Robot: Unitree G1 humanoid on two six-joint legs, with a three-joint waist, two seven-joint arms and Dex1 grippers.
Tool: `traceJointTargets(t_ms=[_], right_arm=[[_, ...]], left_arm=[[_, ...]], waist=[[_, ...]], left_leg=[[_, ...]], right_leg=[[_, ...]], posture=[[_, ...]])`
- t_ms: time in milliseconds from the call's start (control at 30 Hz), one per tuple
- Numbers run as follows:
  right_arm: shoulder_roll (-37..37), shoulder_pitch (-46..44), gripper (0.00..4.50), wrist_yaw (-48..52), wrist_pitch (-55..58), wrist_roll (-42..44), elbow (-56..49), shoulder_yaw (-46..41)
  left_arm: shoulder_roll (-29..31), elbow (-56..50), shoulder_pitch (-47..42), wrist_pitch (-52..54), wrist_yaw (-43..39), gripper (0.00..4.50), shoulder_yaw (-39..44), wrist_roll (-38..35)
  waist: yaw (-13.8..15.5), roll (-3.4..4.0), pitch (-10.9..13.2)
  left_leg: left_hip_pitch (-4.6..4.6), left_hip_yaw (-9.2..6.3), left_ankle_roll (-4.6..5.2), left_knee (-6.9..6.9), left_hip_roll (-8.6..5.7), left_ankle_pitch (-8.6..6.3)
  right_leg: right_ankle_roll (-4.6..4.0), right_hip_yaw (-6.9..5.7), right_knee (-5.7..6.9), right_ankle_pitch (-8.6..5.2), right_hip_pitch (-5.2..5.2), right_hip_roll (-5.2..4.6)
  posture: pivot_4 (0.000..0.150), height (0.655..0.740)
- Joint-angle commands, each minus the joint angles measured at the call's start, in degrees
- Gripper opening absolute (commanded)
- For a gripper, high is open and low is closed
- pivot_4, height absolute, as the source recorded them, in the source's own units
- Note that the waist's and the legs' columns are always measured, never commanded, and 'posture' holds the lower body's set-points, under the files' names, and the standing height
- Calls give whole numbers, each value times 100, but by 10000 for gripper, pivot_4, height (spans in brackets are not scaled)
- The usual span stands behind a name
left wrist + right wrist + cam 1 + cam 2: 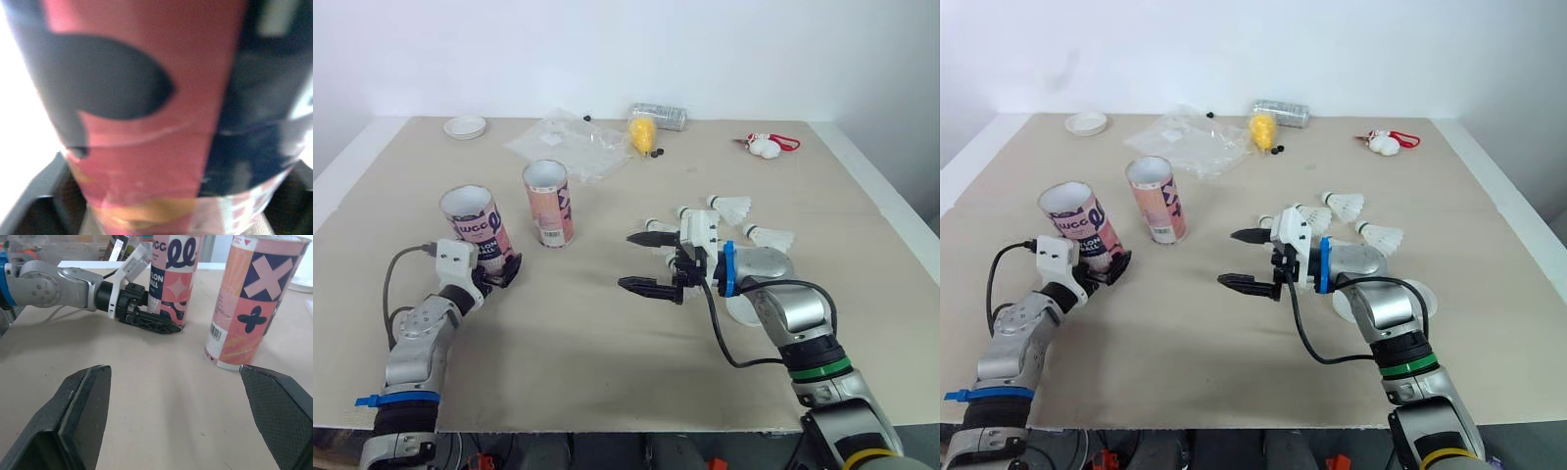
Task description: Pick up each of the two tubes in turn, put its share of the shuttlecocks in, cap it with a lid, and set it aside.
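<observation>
Surrounding the work area on the table (607, 362): a clear bag (570, 145), a yellow item (642, 132) and a silver packet (661, 115) lie near the far edge. A red-and-white item (765, 145) lies at the far right. One white lid (465, 126) sits at the far left corner. A second lid (742, 311) lies partly under the right arm. The shuttlecocks (734, 207) lie on the table just behind the right gripper (626, 261).

The table centre and near edge are bare. Open surface separates the right gripper from both tubes.

The left tube (475, 227) stands upright. The left gripper (499, 264) is closing around its base, one finger on each side. The right tube (548, 204) stands upright just beside it, apart. Both tops are uncapped; contents cannot be told. The right gripper has its fingers spread wide, empty, pointing toward the tubes.
</observation>
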Motion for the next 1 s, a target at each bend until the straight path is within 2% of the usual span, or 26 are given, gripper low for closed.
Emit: traceJointTargets(t_ms=[33, 233, 400, 567, 767, 867, 1000], right_arm=[[-53, -40, 45000, -18, -15, 85, -234, -245], [-77, -17, 45000, -26, 23, 88, -273, -275], [-89, 46, 45000, -71, 81, 93, -355, -352], [-197, 243, 45000, -328, 393, 309, -705, -689], [-459, 856, 45000, -814, 887, 541, -1588, -1141], [-550, 1068, 45000, -1012, 1107, 680, -1959, -1305], [-893, 1564, 45000, -1020, 1817, 1312, -2621, -1647]], left_arm=[[55, 335, 39, -63, 29, 30717, -11, 161], [134, 404, -24, -210, 23, 30717, 95, 98], [317, 25, 199, -376, -198, 30717, 105, 37], [740, -993, 691, -350, -842, 30717, -2, -134], [1710, -2301, 1437, -114, -2236, 30717, -664, -97], [2106, -2560, 1368, 139, -2729, 30717, -1083, -39], [2487, -2548, 595, 660, -3343, 30717, -1811, 183]], waist=[[0, 0, 0], [-2, 0, 0], [-24, 0, 0], [-10, -3, 3], [5, -13, 11], [4, -13, 12], [27, -12, 12]], left_leg=[[0, 0, 0, 0, 0, 1], [1, 0, 3, 0, 0, 13], [0, 3, 2, -4, 3, 14], [-11, 5, -7, -23, 7, 8], [-22, -2, -30, -36, -1, -9], [-21, 1, -30, -41, -1, -11], [-17, -4, -28, -43, -1, -10]], right_leg=[[-3, 0, 0, 1, 0, 0], [-15, 0, 0, 6, -2, 0], [-16, 0, 0, 7, -6, 0], [-14, 0, -1, 1, -22, 0], [-33, 0, -3, -23, -26, -9], [-39, 0, -3, -53, -28, -10], [-31, -6, -2, -66, -22, -8]], posture=[[1500, 7400], [1500, 7400], [1500, 7400], [1500, 7400], [1500, 7400], [1500, 7400], [1500, 7400]])
